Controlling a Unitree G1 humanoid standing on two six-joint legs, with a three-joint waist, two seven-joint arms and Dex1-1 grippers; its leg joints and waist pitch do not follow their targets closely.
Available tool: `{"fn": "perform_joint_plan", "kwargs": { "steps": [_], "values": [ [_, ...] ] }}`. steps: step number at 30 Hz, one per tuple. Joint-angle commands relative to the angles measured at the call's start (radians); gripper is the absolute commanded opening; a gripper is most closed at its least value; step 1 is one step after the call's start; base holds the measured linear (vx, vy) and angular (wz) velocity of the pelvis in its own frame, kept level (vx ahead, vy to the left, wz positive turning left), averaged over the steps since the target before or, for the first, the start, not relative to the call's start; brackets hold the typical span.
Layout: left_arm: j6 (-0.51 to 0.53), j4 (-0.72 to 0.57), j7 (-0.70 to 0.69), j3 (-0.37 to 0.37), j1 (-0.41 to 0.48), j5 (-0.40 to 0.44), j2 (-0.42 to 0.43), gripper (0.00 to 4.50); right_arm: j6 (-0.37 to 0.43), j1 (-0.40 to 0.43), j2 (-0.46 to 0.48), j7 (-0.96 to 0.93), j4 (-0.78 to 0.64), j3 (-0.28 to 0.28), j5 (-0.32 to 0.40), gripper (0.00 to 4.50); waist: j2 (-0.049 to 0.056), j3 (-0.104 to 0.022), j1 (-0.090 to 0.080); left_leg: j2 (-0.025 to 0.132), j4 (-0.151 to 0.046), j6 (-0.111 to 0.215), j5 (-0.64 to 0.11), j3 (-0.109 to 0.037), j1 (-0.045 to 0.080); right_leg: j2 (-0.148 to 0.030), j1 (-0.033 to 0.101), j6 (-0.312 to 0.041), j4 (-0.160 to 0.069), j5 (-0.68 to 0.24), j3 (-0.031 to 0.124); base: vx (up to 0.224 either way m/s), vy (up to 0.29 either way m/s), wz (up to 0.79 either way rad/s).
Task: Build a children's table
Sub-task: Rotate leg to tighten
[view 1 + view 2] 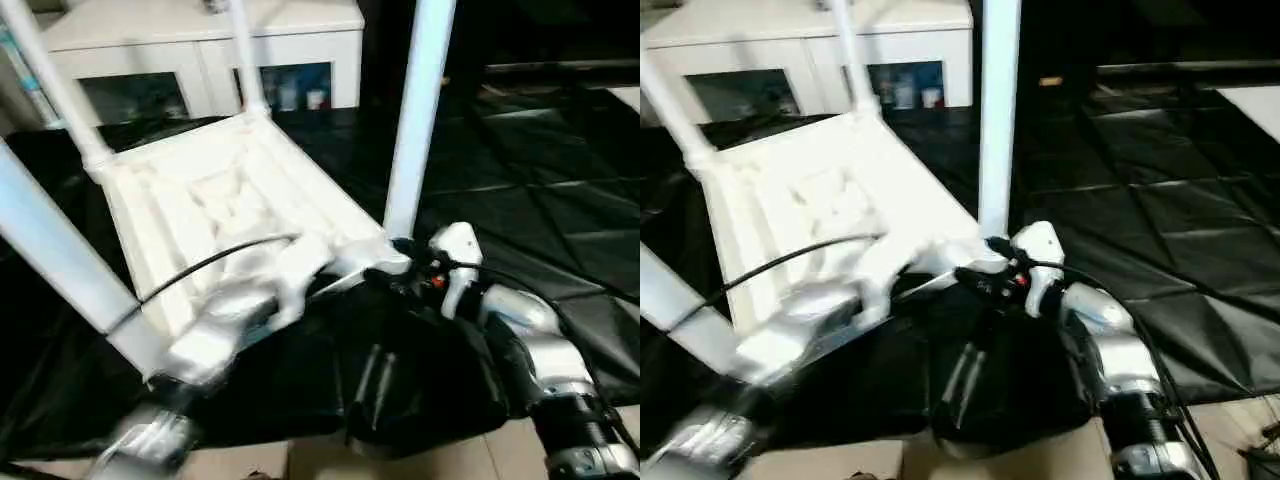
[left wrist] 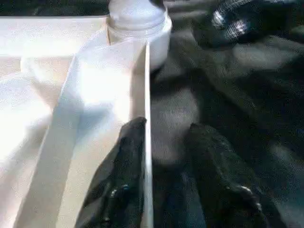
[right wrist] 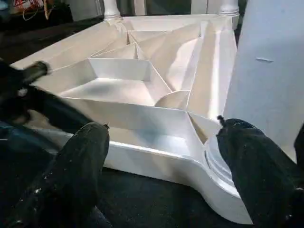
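On black cloth-draped table [image 1: 560,200]: small white plastic children's table [image 1: 220,215], upside down, ribbed underside up, four tapered tube legs in corner sockets. Left gripper [image 2: 166,156] parted astride its edge wall; right gripper [image 3: 164,166] wide open at corner.

From my head cameras the left arm [image 1: 215,335] is smeared with motion blur, so I cannot make out its gripper where it lies over the near edge of the children's table [image 1: 210,215]. All four legs run off the top or left edge, so I never see their free ends; the one just beside my right gripper [image 3: 161,166], leg [image 1: 418,120], is cut the same way. Small items behind the cabinet [image 1: 200,45] glass are too small to tell.
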Motion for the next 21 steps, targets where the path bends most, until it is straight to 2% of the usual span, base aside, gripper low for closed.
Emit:
{"fn": "perform_joint_plan", "kwargs": {
  "steps": [1, 2, 4, 5, 6, 8, 9, 10, 12, 13, 15, 16, 17, 18, 19, 21],
  "values": [
    [0.032, -0.039, -0.025, -0.017, 0.025, -0.010, 0.002, 1.97, -0.001, -0.031, 0.007, 0.012, -0.003, 0.008, 0.006, 3.98, -0.025, -0.058, 0.001, 0.046, -0.068, 0.122, -0.152, -0.018, 0.019, -0.046, 0.052, -0.254, -0.059, -0.106, 0.027, 0.000, 0.000, 0.00],
    [0.056, -0.088, -0.027, -0.007, 0.055, -0.022, 0.019, 1.97, 0.001, -0.041, 0.008, 0.030, 0.002, 0.008, 0.010, 3.98, -0.020, -0.059, 0.002, 0.045, -0.068, 0.105, -0.164, -0.018, 0.021, -0.047, 0.052, -0.245, -0.057, -0.119, 0.028, 0.000, 0.000, 0.00],
    [0.068, -0.116, -0.035, -0.002, 0.071, -0.036, 0.027, 2.01, 0.001, -0.047, 0.008, 0.043, 0.005, 0.011, 0.013, 3.98, -0.025, -0.057, -0.002, 0.044, -0.068, 0.103, -0.158, -0.018, 0.018, -0.046, 0.055, -0.242, -0.057, -0.107, 0.028, 0.000, 0.000, 0.00],
    [0.077, -0.144, -0.051, 0.001, 0.087, -0.054, 0.034, 2.32, 0.002, -0.053, 0.008, 0.055, 0.007, 0.015, 0.017, 3.98, -0.023, -0.058, -0.004, 0.042, -0.067, 0.105, -0.151, -0.018, 0.019, -0.047, 0.054, -0.244, -0.055, -0.092, 0.029, 0.000, 0.000, 0.00],
    [0.090, -0.172, -0.060, 0.002, 0.099, -0.068, 0.041, 2.40, 0.002, -0.058, 0.007, 0.062, 0.011, 0.019, 0.019, 3.98, -0.023, -0.060, -0.007, 0.041, -0.064, 0.107, -0.132, -0.018, 0.018, -0.047, 0.057, -0.253, -0.049, -0.059, 0.029, 0.000, 0.000, 0.00],
    [0.123, -0.260, -0.101, 0.005, 0.134, -0.137, 0.052, 2.44, 0.011, -0.064, 0.003, 0.100, 0.010, 0.048, 0.018, 3.98, -0.025, -0.063, -0.011, 0.039, -0.058, 0.132, -0.090, -0.017, 0.017, -0.045, 0.058, -0.267, -0.045, 0.002, 0.028, 0.000, 0.000, 0.00],
    [0.127, -0.272, -0.107, 0.003, 0.138, -0.143, 0.055, 2.44, 0.010, -0.064, 0.003, 0.105, 0.010, 0.051, 0.016, 3.98, -0.025, -0.064, -0.013, 0.039, -0.056, 0.136, -0.079, -0.017, 0.015, -0.045, 0.060, -0.272, -0.040, 0.019, 0.027, 0.000, 0.000, 0.00],
    [0.151, -0.345, -0.138, -0.008, 0.166, -0.177, 0.071, 2.62, 0.008, -0.067, 0.002, 0.130, 0.011, 0.074, 0.008, 3.98, -0.029, -0.065, -0.013, 0.039, -0.054, 0.147, -0.068, -0.017, 0.015, -0.046, 0.061, -0.279, -0.038, 0.032, 0.027, 0.000, 0.000, 0.00],
    [0.166, -0.380, -0.161, -0.018, 0.180, -0.197, 0.083, 2.78, -0.001, -0.078, 0.010, 0.117, 0.029, 0.074, 0.000, 3.98, -0.025, -0.062, -0.009, 0.043, -0.056, 0.151, -0.074, -0.014, 0.020, -0.045, 0.054, -0.290, -0.042, -0.002, 0.027, 0.000, 0.000, 0.00],
    [0.181, -0.406, -0.169, -0.020, 0.190, -0.211, 0.083, 2.85, -0.009, -0.094, 0.020, 0.096, 0.055, 0.068, -0.012, 3.98, -0.030, -0.057, -0.010, 0.043, -0.057, 0.147, -0.096, -0.011, 0.020, -0.042, 0.051, -0.290, -0.047, -0.039, 0.028, 0.000, 0.000, 0.00],
    [0.194, -0.429, -0.156, -0.009, 0.196, -0.233, 0.069, 2.92, -0.020, -0.117, 0.031, 0.085, 0.086, 0.064, -0.025, 3.98, -0.027, -0.052, -0.009, 0.043, -0.062, 0.117, -0.150, -0.012, 0.021, -0.044, 0.048, -0.279, -0.052, -0.119, 0.030, 0.000, 0.000, 0.00],
    [0.176, -0.408, -0.101, 0.014, 0.180, -0.221, 0.036, 2.99, -0.022, -0.121, 0.032, 0.090, 0.087, 0.065, -0.026, 3.98, -0.033, -0.045, -0.013, 0.042, -0.066, 0.091, -0.198, -0.011, 0.021, -0.043, 0.049, -0.264, -0.057, -0.178, 0.032, 0.000, 0.000, 0.00],
    [0.163, -0.394, -0.065, 0.029, 0.169, -0.212, 0.015, 3.10, -0.022, -0.122, 0.031, 0.095, 0.085, 0.066, -0.025, 3.98, -0.029, -0.045, -0.007, 0.044, -0.066, 0.063, -0.237, -0.010, 0.033, -0.043, 0.044, -0.245, -0.065, -0.227, 0.035, 0.000, 0.000, 0.00],
    [0.161, -0.389, -0.053, 0.037, 0.159, -0.222, 0.001, 3.21, -0.015, -0.122, 0.032, 0.105, 0.076, 0.063, -0.012, 3.98, -0.035, -0.044, -0.006, 0.044, -0.067, 0.054, -0.248, -0.009, 0.036, -0.041, 0.042, -0.238, -0.068, -0.238, 0.036, 0.000, 0.000, 0.00],
    [0.163, -0.389, -0.051, 0.040, 0.154, -0.231, -0.004, 3.27, -0.010, -0.122, 0.033, 0.112, 0.070, 0.060, -0.003, 3.98, -0.034, -0.044, -0.003, 0.044, -0.070, 0.040, -0.255, -0.011, 0.036, -0.041, 0.045, -0.228, -0.067, -0.248, 0.037, 0.000, 0.000, 0.00],
    [0.194, -0.416, -0.084, 0.019, 0.163, -0.249, 0.016, 3.30, -0.005, -0.122, 0.032, 0.119, 0.062, 0.061, 0.005, 3.98, -0.037, -0.043, -0.004, 0.042, -0.074, 0.033, -0.245, -0.015, 0.029, -0.041, 0.051, -0.211, -0.064, -0.249, 0.035, 0.000, 0.000, 0.00]
  ]
}}
